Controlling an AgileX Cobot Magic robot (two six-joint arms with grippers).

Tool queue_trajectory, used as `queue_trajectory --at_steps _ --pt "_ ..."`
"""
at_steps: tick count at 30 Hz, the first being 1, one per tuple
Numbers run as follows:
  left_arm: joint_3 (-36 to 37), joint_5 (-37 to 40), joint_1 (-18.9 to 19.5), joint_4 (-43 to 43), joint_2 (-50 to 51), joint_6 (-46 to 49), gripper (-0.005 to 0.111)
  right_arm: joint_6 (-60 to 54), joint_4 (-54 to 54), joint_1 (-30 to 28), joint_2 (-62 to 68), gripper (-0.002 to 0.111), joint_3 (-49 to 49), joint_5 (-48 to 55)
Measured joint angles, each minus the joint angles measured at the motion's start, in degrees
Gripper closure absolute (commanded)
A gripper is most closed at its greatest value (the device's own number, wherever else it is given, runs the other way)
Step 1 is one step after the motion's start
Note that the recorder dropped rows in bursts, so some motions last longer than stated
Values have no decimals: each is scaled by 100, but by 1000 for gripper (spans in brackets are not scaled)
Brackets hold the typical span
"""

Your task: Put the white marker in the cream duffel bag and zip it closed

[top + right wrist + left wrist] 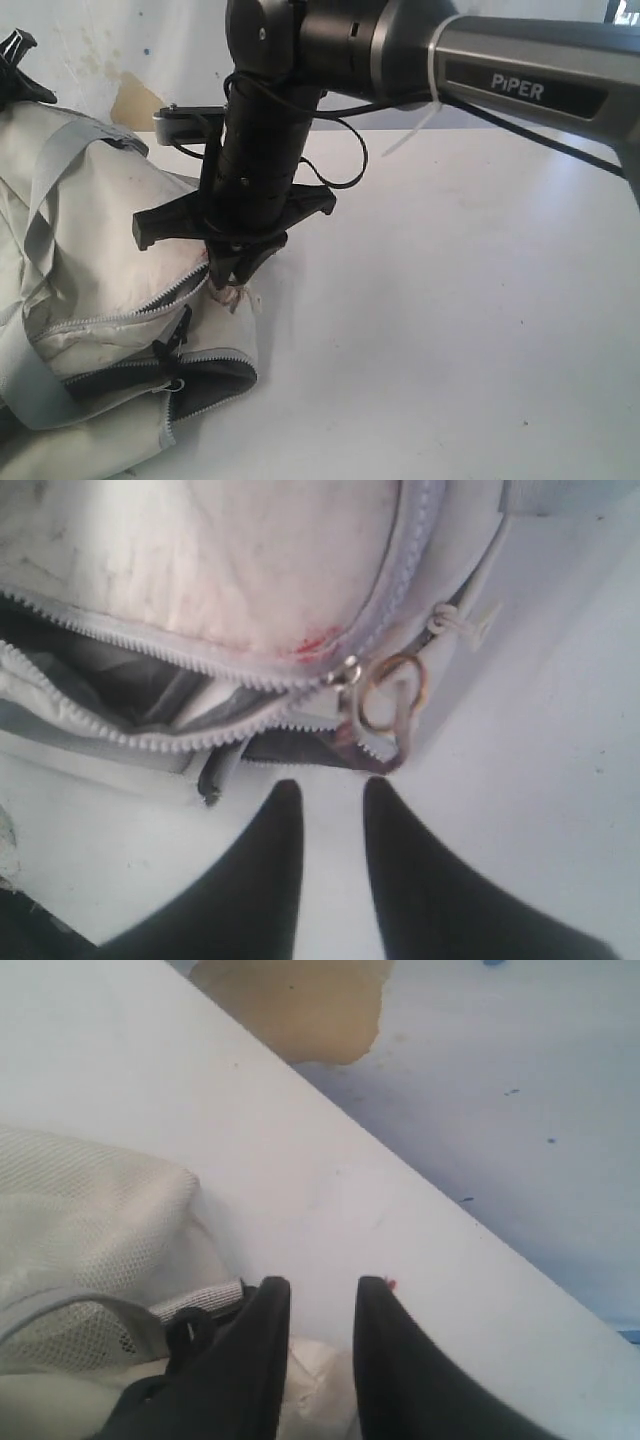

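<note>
The cream duffel bag (pixel 90 260) lies on the left of the white table (pixel 450 300), with one grey zipper (pixel 180 650) partly undone over dark lining. My right gripper (pixel 228 278) reaches across and points down at the bag's near end. In the right wrist view the right gripper (pixel 325 785) is open, its tips just short of the zipper pull and its cord ring (pixel 388 695), holding nothing. My left gripper (pixel 322 1282) is nearly closed beside the bag's mesh panel (pixel 90 1210), over a fold of cream fabric. The white marker is not visible.
A second zipper with black cord pulls (pixel 175 345) runs along the bag's front. Grey webbing straps (pixel 45 190) cross the bag. The table's far edge meets a stained blue-white wall (pixel 500 1110). The right arm (pixel 420 50) spans the top of the exterior view.
</note>
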Motion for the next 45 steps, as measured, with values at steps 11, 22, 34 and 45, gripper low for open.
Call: queue_trajectory --at_steps 11,22,34,45 --pt "-9 23 0 -56 0 821 53 0 11 -4 0 41 -111 -55" --pt "-422 22 9 -18 -475 1656 38 -666 1129 -697 -13 41 -150 -64" --pt "-462 942 9 503 -891 1225 51 -1386 1518 -1505 -13 41 -150 44" --pt "-462 1975 -761 3135 -1866 503 59 -2342 2444 -1927 156 41 -150 44"
